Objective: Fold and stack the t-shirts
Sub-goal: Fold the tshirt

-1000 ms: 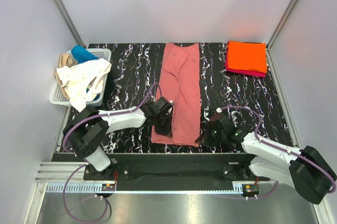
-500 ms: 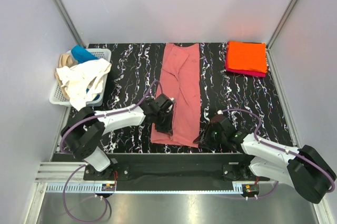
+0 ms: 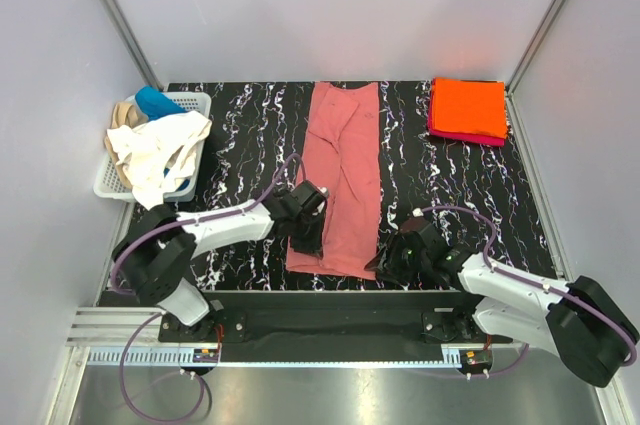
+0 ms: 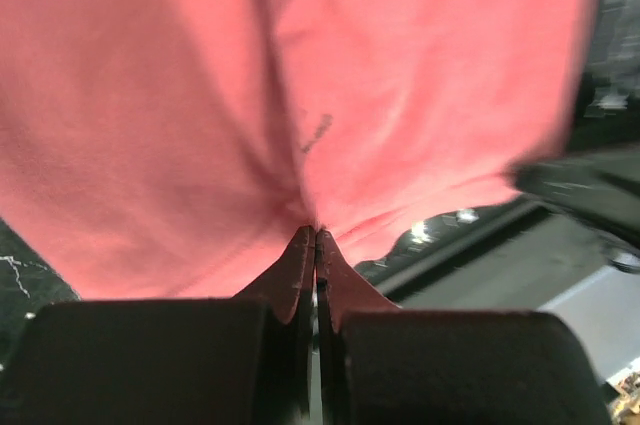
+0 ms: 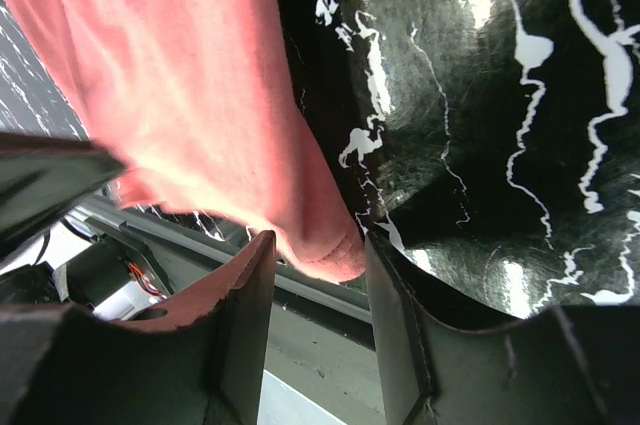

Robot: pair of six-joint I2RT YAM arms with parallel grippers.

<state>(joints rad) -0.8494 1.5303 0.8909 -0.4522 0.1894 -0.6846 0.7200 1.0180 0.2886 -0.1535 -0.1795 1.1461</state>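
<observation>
**Both grippers at the near end before the fold**

We are working the dusty salmon-pink soft cloth t-shirt (image 3: pixel 345 160). It is lying as a long strip down the middle of the black, white-veined marble-look table (image 3: pixel 240 125), w/ one short end toward the arm bases.

- **Left gripper** (image 4: pixel 316 237): it is pressing its fingers together near the middle of the near end, and the cloth is bunching into the tips.
- **Right gripper** (image 5: pixel 318 243): it is sitting spread, w/ the near-right corner between its fingers but not yet clamped.

To do this well, we are judging that the right side should close low on the rolled edge & catch every layer before either arm lifts. Both arms should then rise level & travel to the far end together, so the strip folds square. How many layers the right fingers are straddling is prob. not readable from these views.

Around us:

- A bright orange square-folded tee (image 3: pixel 468 105) is sitting on a magenta tee (image 3: pixel 462 137) at the far-right corner, well apart from the strip.
- The white plastic lattice basket (image 3: pixel 196 101) at far left is holding a cream-white tee (image 3: pixel 160 150) spilling over its rim, a tan tee (image 3: pixel 123 113) & a blue tee (image 3: pixel 155 100).
- Pale grey walls (image 3: pixel 350 5) are enclosing three sides.
</observation>
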